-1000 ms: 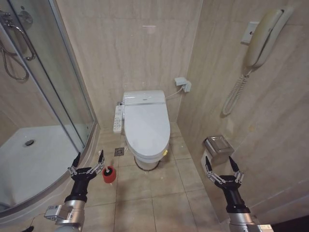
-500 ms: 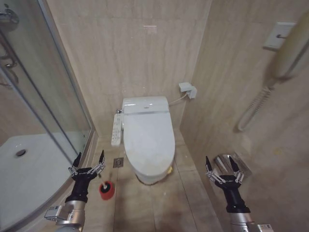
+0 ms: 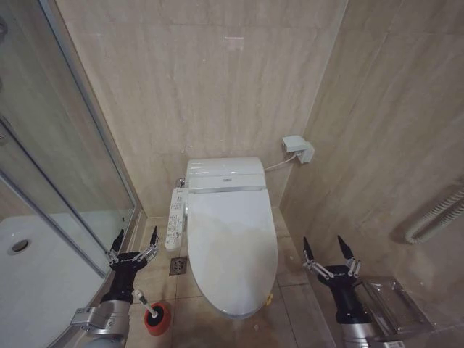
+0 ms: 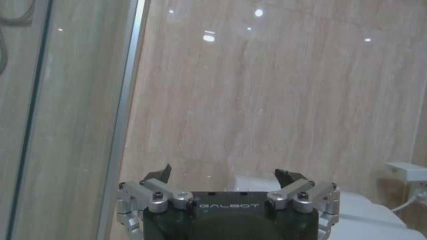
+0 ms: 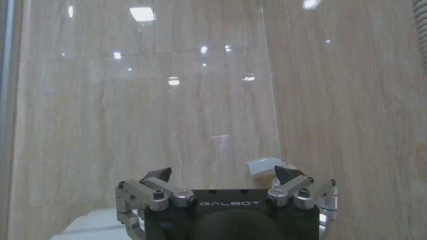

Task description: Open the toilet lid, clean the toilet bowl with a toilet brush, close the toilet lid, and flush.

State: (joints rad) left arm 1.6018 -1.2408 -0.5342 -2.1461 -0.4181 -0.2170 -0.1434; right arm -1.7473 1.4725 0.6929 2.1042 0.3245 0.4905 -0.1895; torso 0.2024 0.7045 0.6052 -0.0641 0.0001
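The toilet lid (image 3: 230, 250) lies shut over the toilet bowl, a glossy white oval in the middle of the head view, its rounded front end pointing toward 6 o'clock. The bowl itself is hidden under the lid. From the left gripper (image 3: 135, 242) the lid sits at about 3 o'clock, near but apart; from the right gripper (image 3: 329, 250) it sits at about 9 o'clock, also apart. The toilet brush (image 3: 148, 309) stands in its round red holder (image 3: 158, 320) on the floor tiles (image 3: 192, 322) at about 9 o'clock from the lid's front edge, just beside the left arm and at roughly 5 o'clock from the left gripper.

The left gripper hangs above the floor between the shower glass (image 3: 65, 167) and the toilet's side control panel (image 3: 174, 220). Its two dark fingers (image 3: 153, 237) are spread wide, pointing toward 12 o'clock, with nothing between them and nothing touched. In the left wrist view the same gripper (image 4: 227, 175) shows both tips well apart against the beige wall.

The right gripper hangs on the far side of the toilet, near the wall-mounted metal holder (image 3: 395, 303). Its fingers (image 3: 343, 247) are likewise spread wide and empty, as the right wrist view confirms (image 5: 225, 175).
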